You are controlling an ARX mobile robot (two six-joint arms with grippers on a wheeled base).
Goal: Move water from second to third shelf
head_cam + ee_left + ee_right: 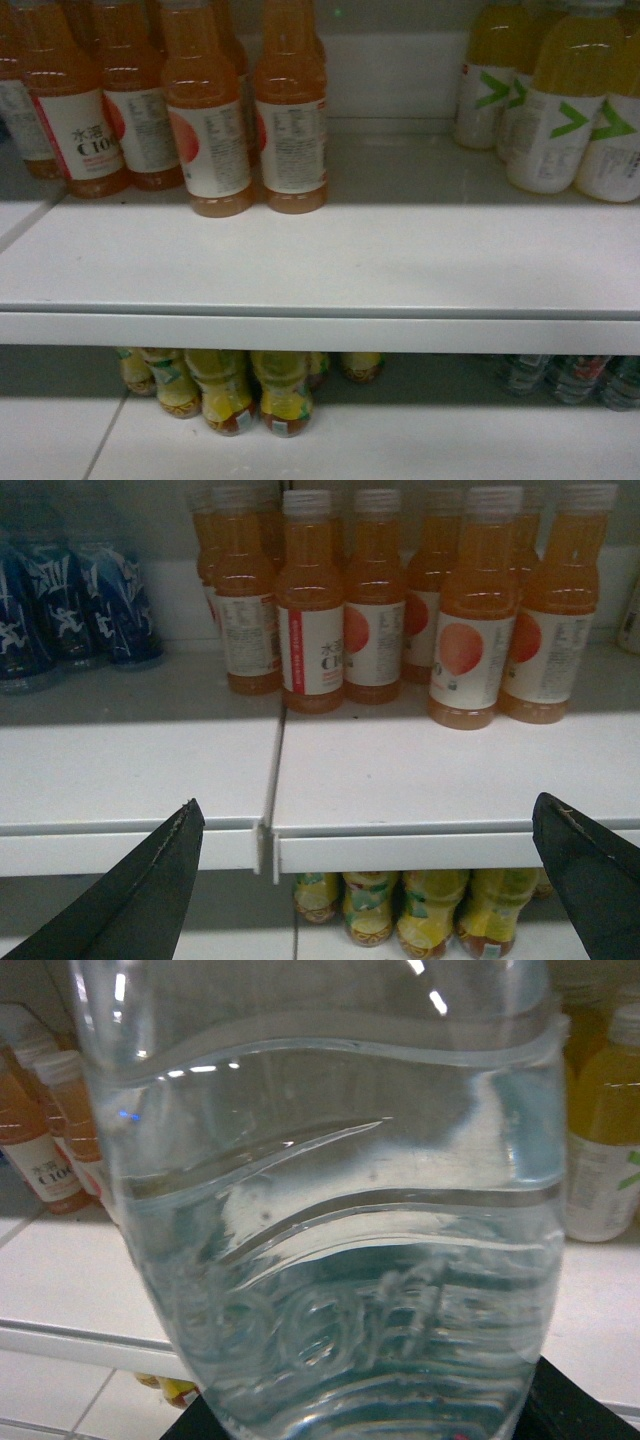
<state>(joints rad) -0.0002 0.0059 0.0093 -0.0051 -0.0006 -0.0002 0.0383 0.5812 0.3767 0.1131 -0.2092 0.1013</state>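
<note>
While the right fingers grip the water bottle, left fingers spread empty; placing it on the shelf comes next.

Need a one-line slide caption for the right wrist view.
Clear ribbed water bottle fills the frame, sitting in the right end effector, with orange drink bottles and a yellow drink bottle on the white shelf behind.

One clear water bottle fills the right wrist view; yellow drink bottles stand upper right, three blue-labelled bottles upper left.
</note>
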